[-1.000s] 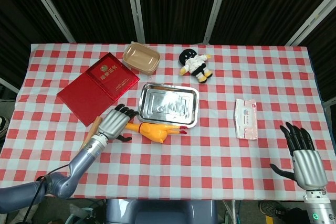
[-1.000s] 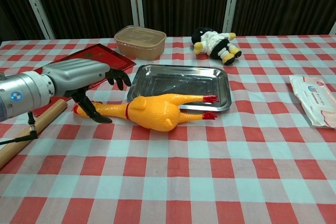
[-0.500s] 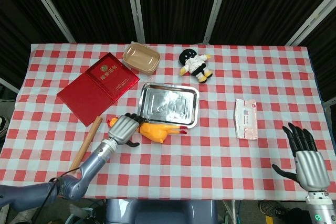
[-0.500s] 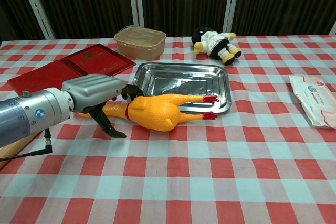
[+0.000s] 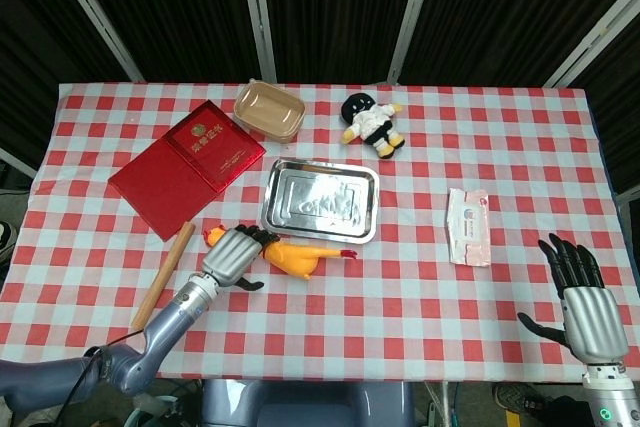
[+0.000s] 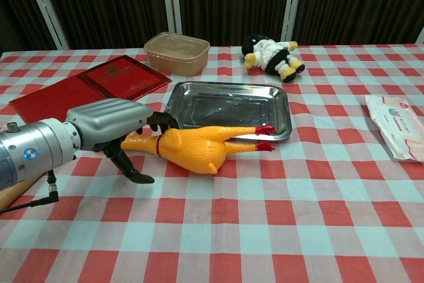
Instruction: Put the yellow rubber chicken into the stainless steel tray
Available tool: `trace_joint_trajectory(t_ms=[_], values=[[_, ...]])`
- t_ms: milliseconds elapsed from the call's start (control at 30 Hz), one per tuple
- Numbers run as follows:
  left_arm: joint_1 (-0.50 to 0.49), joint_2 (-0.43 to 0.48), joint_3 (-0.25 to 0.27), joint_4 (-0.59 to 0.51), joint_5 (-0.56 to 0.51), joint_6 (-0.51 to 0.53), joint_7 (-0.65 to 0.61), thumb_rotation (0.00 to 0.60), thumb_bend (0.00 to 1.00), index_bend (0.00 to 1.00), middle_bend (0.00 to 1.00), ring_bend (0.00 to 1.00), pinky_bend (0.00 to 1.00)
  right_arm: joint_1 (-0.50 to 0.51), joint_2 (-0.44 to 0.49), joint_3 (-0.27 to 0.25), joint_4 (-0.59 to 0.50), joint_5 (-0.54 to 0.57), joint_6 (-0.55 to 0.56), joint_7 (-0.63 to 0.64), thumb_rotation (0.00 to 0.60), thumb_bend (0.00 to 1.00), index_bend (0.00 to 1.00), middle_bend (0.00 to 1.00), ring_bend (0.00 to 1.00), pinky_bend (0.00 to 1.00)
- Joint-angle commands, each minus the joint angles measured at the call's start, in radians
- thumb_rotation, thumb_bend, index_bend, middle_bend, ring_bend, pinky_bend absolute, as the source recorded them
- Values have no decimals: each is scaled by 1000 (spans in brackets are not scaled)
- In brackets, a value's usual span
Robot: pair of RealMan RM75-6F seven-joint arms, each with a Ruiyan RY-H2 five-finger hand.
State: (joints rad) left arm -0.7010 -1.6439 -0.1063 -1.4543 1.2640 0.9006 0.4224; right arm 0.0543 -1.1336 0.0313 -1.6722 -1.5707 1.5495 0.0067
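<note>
Since half a second ago the left hand [image 6: 109, 127] has slid back toward the lower left of the chest view, and the yellow rubber chicken [image 6: 195, 148] has shifted with it, its red feet now just clear of the front rim of the stainless steel tray [image 6: 228, 104]. The chicken appears slightly lifted at the body, though the views do not settle this.

Nearest the cameras, at the lower right of the head view, the right hand [image 5: 580, 297] rests with fingers apart and holds nothing.

At left centre, the left hand sits over the chicken's neck. Its dark fingers [image 6: 159, 121] curl over the top of the neck and the thumb reaches down to the cloth on the near side. Whether the grip is fully closed on the neck cannot be told. The chicken's head shows just left of the hand in the head view.

A wooden stick [image 5: 165, 269] lies left of the hand. A wet-wipe pack [image 5: 468, 226] lies at right centre, well apart from the tray.

The tray lies at centre, nothing in it. An open red folder [image 5: 188, 164] lies to its left.

Farthest back stand a tan container [image 5: 270, 111] and a plush doll [image 5: 372, 125].
</note>
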Motion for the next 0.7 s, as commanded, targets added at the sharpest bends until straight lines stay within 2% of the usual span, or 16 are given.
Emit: trace_joint_trajectory(t_ms=[33, 300, 467, 700], values=[[1, 1, 7, -5, -2, 1, 9, 600, 132, 205, 264, 222, 311, 0, 0, 0, 0, -1, -1, -1, 600, 134, 0, 0, 0, 0], [-8, -21, 5, 22, -25, 0, 33, 600, 159, 222, 290, 247, 345, -8, 1, 1, 1, 7, 5, 1, 600, 134, 0, 0, 0, 0], [-12, -54, -10, 49, -31, 27, 43, 600, 226, 289, 367, 323, 428, -13, 3, 0, -1, 8, 6, -1, 600, 134, 0, 0, 0, 0], [-14, -86, -11, 93, -21, 56, 55, 600, 232, 309, 388, 340, 435, -19, 5, 1, -3, 7, 15, -2, 600, 134, 0, 0, 0, 0]])
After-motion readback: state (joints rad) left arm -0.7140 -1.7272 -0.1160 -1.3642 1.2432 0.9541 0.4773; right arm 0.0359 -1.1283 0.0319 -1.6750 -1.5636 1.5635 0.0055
